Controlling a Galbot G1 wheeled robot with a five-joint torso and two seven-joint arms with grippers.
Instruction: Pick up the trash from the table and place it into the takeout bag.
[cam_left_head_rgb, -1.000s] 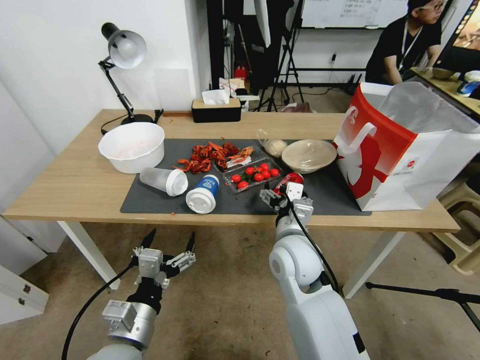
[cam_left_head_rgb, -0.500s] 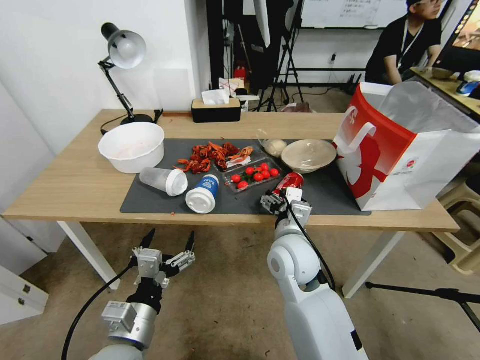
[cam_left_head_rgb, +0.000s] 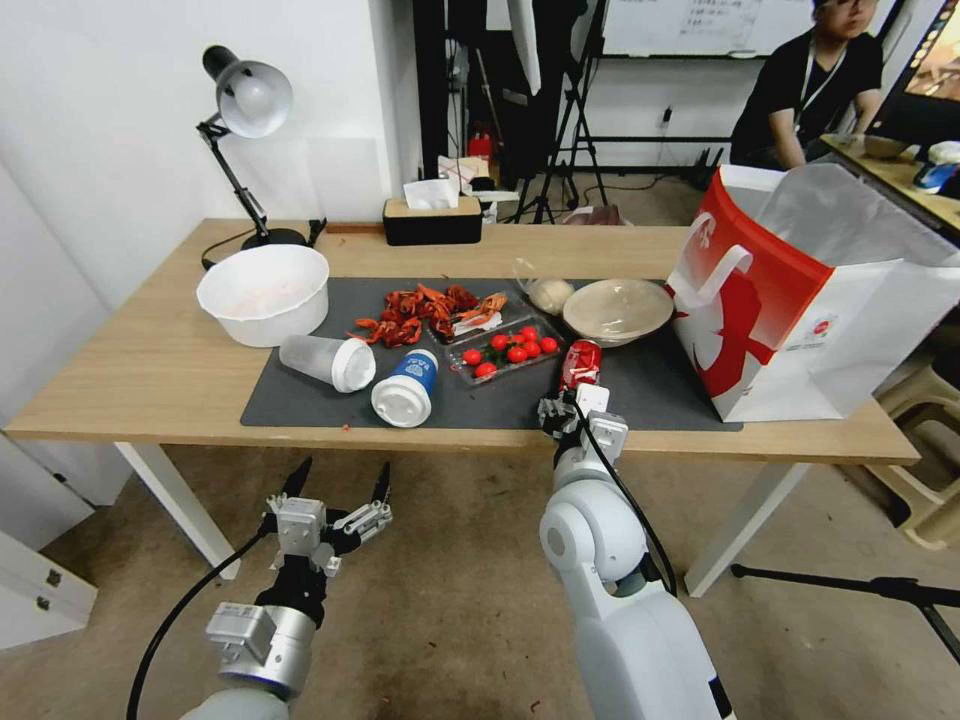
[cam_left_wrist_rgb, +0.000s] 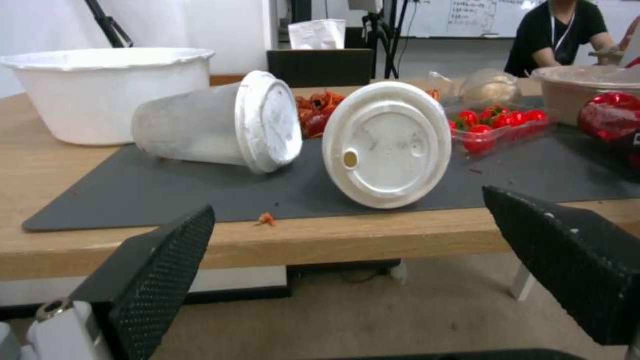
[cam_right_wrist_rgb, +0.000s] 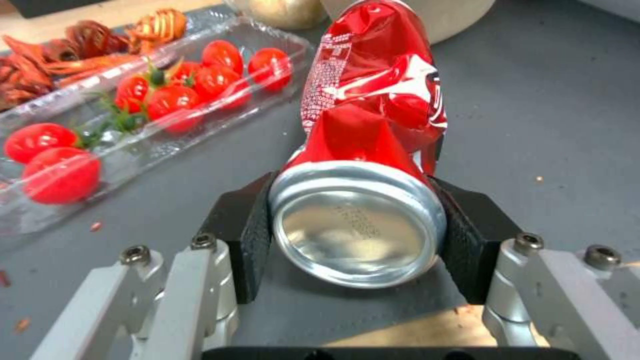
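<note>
A dented red soda can (cam_left_head_rgb: 581, 362) lies on the dark mat (cam_left_head_rgb: 650, 392) near the table's (cam_left_head_rgb: 150, 370) front edge. My right gripper (cam_left_head_rgb: 568, 400) is shut on the can's (cam_right_wrist_rgb: 373, 115) base, one black pad (cam_right_wrist_rgb: 250, 240) on each side. Left of it lie a blue-white lidded cup (cam_left_head_rgb: 407, 385) and a frosted lidded cup (cam_left_head_rgb: 325, 360), both on their sides. A clear lidded bowl (cam_left_head_rgb: 617, 308) and a small clear bag (cam_left_head_rgb: 545, 290) sit farther back. The red-and-white takeout bag (cam_left_head_rgb: 800, 300) stands open at the table's right end. My left gripper (cam_left_head_rgb: 343, 468) hangs open below the front edge, facing the cups (cam_left_wrist_rgb: 387, 145).
A white bowl (cam_left_head_rgb: 265, 292) sits at the left, with crayfish shells (cam_left_head_rgb: 425, 308) and a clear tray of tomatoes (cam_left_head_rgb: 505, 350) on the mat. A black tissue box (cam_left_head_rgb: 432, 220) and a desk lamp (cam_left_head_rgb: 245, 110) stand at the back. A beige stool (cam_left_head_rgb: 925, 420) is beyond the table's right end.
The right gripper has swung the can from a slant toward the back right to pointing straight back, and the wrist has shifted slightly right. The left arm has not moved.
</note>
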